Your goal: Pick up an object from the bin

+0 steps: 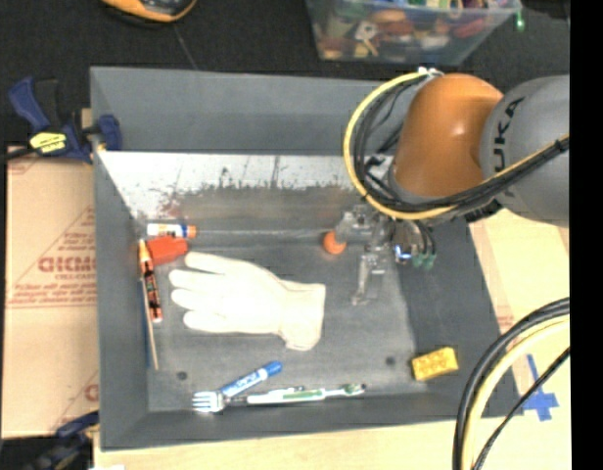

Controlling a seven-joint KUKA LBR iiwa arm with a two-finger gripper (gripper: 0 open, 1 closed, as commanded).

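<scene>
My gripper [364, 284] hangs over the bare floor in the right half of the bin, nothing visibly in it. A small orange ball [334, 243] lies just to its upper left, near the back wall. A white glove [248, 302] lies flat in the middle of the bin, its cuff end a short way left of the gripper. A yellow block [434, 363] sits at the front right, below the gripper.
Along the front lie a fork [209, 400], a blue marker [254, 380] and a green-and-white stick [303, 394]. By the left wall are an orange piece [167, 251], a white tube with an orange cap [171, 230] and a red pen [151, 287].
</scene>
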